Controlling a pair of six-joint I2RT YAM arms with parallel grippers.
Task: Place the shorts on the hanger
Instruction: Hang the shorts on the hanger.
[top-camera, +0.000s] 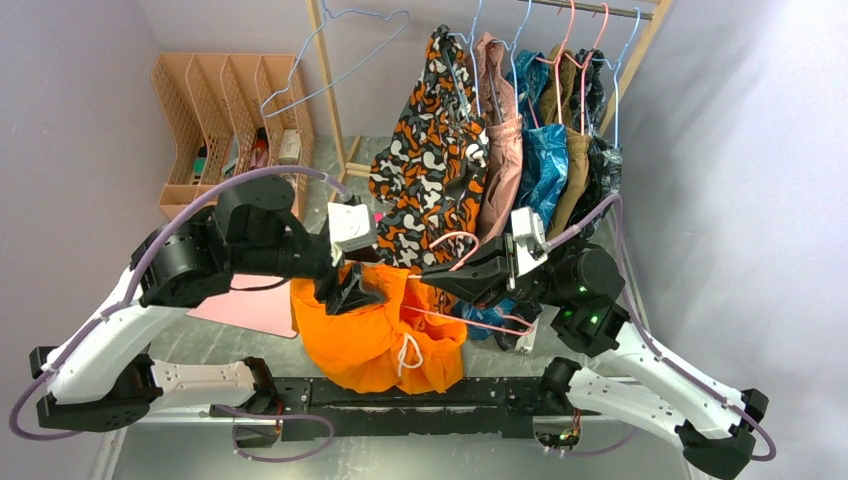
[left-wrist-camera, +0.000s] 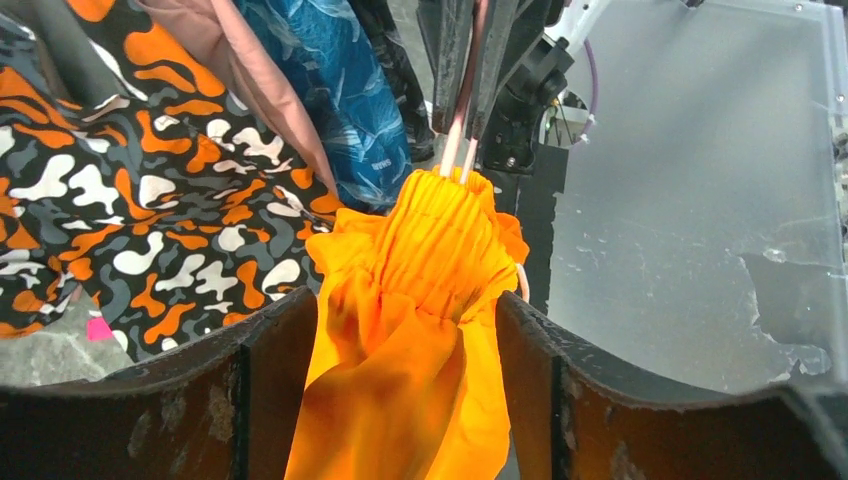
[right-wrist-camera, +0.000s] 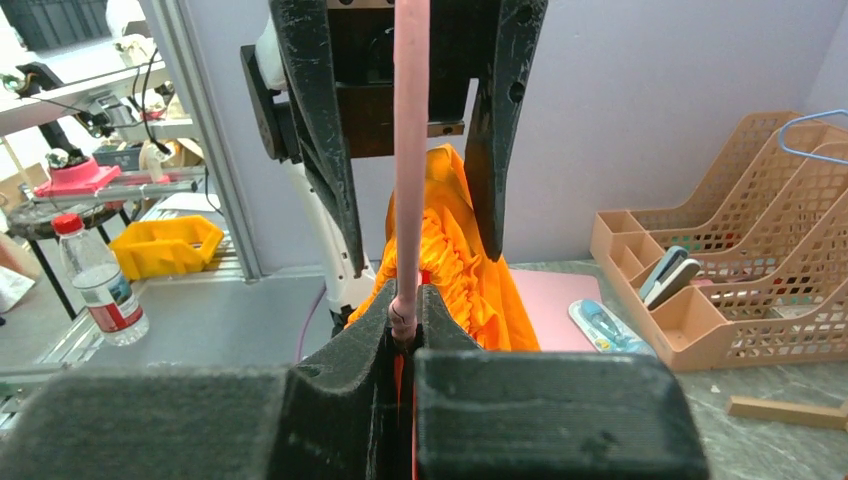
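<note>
Left tool (left-wrist-camera: 405, 315) has its fingers apart around the bunched waistband of the shorts (left-wrist-camera: 430, 250); cloth is between them, but I cannot tell if it grips. Right tool (right-wrist-camera: 405, 305) is clenched on the hanger (right-wrist-camera: 408, 150), whose pink wire enters the waistband, above the counter (left-wrist-camera: 690, 200).

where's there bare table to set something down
Bare table near-left, in front of the pink mat; a narrow strip between the organizer and the patterned garment. Crowded centre: shorts, hanger, hung clothes behind.
</note>
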